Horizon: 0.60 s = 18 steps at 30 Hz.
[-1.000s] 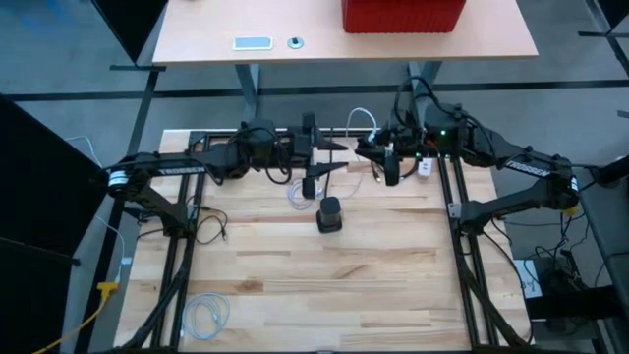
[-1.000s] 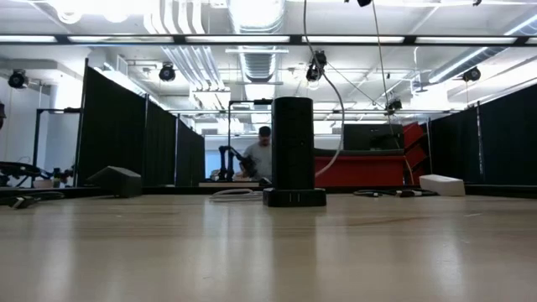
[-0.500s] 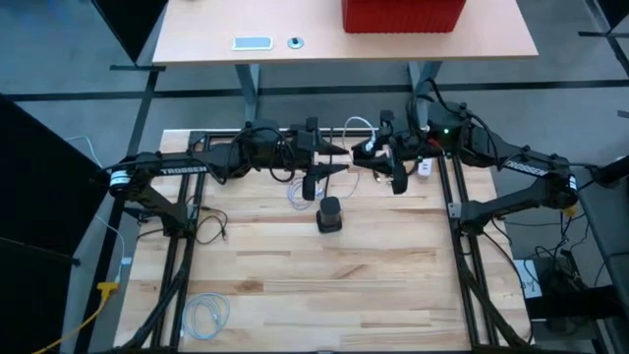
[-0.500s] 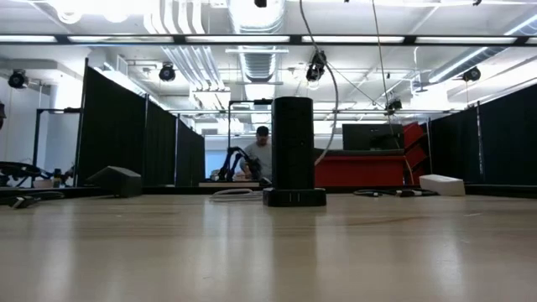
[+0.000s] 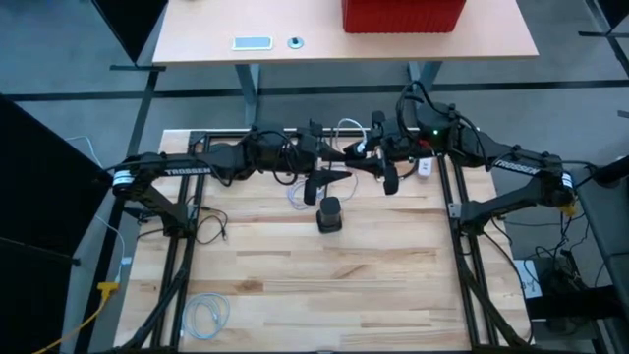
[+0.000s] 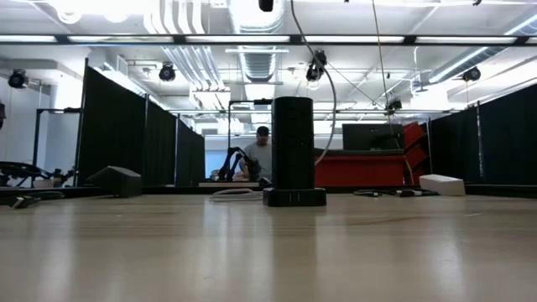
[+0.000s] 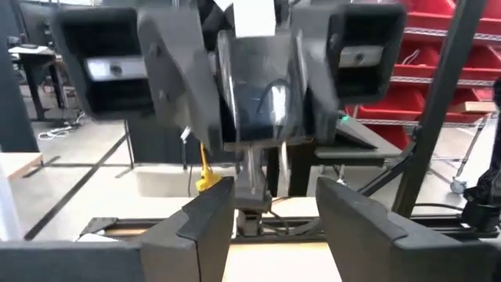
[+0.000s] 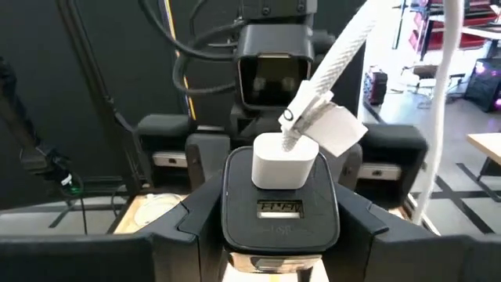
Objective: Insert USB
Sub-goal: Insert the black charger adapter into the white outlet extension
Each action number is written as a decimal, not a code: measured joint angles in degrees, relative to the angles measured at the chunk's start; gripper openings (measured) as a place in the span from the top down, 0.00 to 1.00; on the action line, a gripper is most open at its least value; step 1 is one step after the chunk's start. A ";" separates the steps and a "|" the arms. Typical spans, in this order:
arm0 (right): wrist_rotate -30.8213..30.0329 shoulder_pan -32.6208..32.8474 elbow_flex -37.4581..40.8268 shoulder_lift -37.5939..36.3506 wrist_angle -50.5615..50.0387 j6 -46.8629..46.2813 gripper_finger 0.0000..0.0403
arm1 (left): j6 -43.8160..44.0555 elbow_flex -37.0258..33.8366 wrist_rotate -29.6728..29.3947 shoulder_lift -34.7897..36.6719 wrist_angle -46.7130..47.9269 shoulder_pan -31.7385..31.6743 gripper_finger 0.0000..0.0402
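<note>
A black tower hub (image 5: 330, 214) (image 6: 293, 147) stands upright on the wooden table. High over the table's far part my two grippers face each other. My right gripper (image 5: 362, 155) (image 8: 278, 231) is shut on the USB plug (image 8: 283, 163). The plug has a white head on a white braided cable, a dark glossy body and a metal tip. My left gripper (image 5: 339, 163) (image 7: 278, 231) is open, with its fingers on either side of the metal tip (image 7: 250, 188). The cable (image 6: 329, 92) hangs down in a loop behind the hub. My right gripper pinches the two sides of the plug's dark body (image 8: 239, 215) between its fingers. The fingers come in level from the table's right. The plug stands upright with its white head up and its metal tip down, lifted clear of the table, and the cable is slack. My left gripper: I cannot tell whether a finger (image 7: 210, 223) touches the metal tip.
A white cable coil (image 5: 300, 193) lies just beyond the hub, and another (image 5: 208, 313) lies near the near left corner. A dark cable (image 5: 211, 231) lies at the left. Black frame rails (image 5: 462, 275) run along both sides. A person (image 6: 262, 155) sits in the room beyond.
My right gripper has gone a little toward the table's left, closer to the left gripper, and has turned, carrying the plug. The cable loop has shifted left with it. My left gripper has rolled about its own axis and otherwise stayed in place.
</note>
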<state>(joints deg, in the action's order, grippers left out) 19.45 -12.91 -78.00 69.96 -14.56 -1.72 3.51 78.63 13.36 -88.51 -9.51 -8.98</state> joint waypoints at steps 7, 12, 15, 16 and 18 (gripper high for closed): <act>-0.83 0.05 0.00 1.05 -0.12 -0.19 0.64 | 0.04 -0.02 -0.91 0.15 -1.06 -0.02 0.65; -1.63 0.02 0.00 1.15 -0.09 -0.41 0.64 | -0.14 -0.02 -1.04 0.15 -1.04 -0.02 0.70; -1.64 0.02 0.00 1.14 -0.24 -0.79 0.64 | -0.13 -0.02 -1.04 0.15 -0.94 -0.03 0.73; -1.64 0.02 0.00 1.14 -0.30 -0.89 0.64 | -0.12 -0.02 -1.04 0.15 -0.90 -0.04 0.75; -1.65 0.02 0.00 1.12 -0.42 -1.09 0.64 | -0.11 -0.02 -1.04 0.15 -0.83 -0.05 0.77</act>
<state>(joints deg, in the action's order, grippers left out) 17.80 -12.88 -78.00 71.09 -14.99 -2.81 3.40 78.61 12.32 -88.36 -10.34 -9.03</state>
